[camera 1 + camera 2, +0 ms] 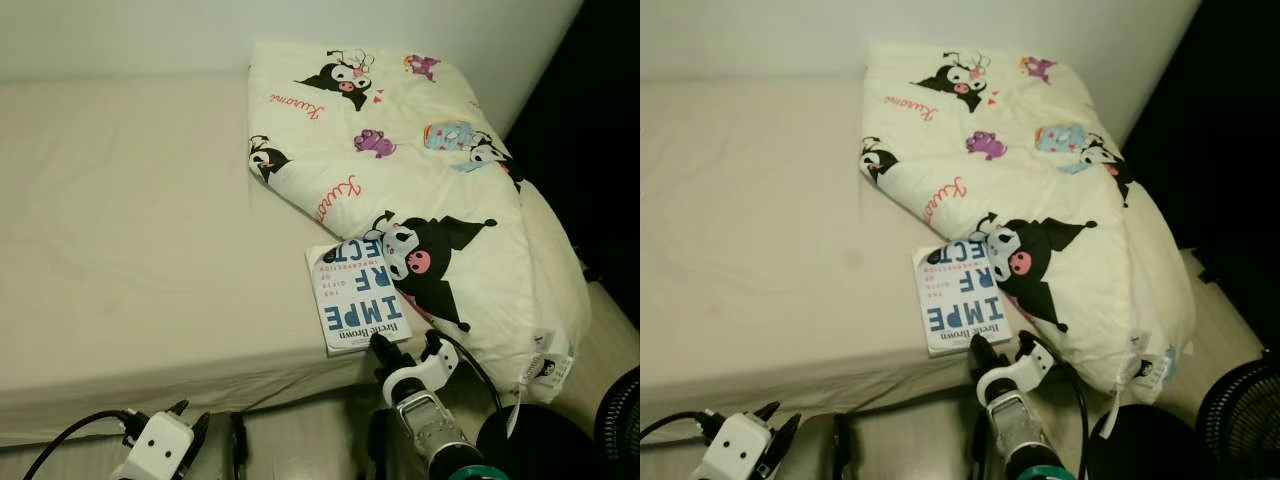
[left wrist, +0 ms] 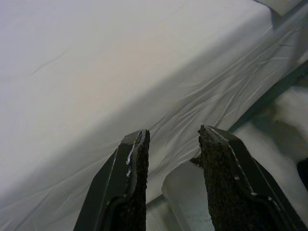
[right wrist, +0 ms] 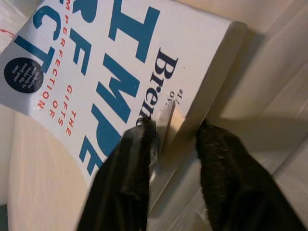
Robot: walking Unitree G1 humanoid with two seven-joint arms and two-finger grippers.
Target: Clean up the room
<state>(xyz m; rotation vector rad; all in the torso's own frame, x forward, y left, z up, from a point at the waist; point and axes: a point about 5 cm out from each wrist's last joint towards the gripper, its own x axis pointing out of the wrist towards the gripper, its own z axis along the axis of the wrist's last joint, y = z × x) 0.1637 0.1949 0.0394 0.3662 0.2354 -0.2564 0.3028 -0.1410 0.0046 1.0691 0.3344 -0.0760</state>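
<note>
A paperback book (image 1: pixel 355 297) with a white cover and large blue lettering lies flat on the bed (image 1: pixel 130 250), close to the mattress's near edge. Its far corner is tucked under a folded cream comforter (image 1: pixel 420 190) printed with black-and-pink cartoon characters, which covers the right part of the bed and hangs over its near right corner.

The right tool (image 1: pixel 405 350) is raised to the mattress edge at the book's near end. In the right wrist view its two black fingers (image 3: pixel 126 178) straddle the near edge of the book (image 3: pixel 120 72) — one lies over the cover by the author's name, the other sits off the book's edge over the sheet. The fingers are parted with the edge between them; whether they actually pinch it cannot be told.

The left tool (image 1: pixel 160 440) hangs low in front of the bed, below the mattress edge and well apart from the book. In the left wrist view its fingers (image 2: pixel 127 187) are spread, with nothing between them — beyond them is the wrinkled side of the fitted sheet (image 2: pixel 144 86).

At the lower right of the head views, beside the bed, stand a round black object (image 1: pixel 530 445) and the grille of a dark fan (image 1: pixel 620 420).
</note>
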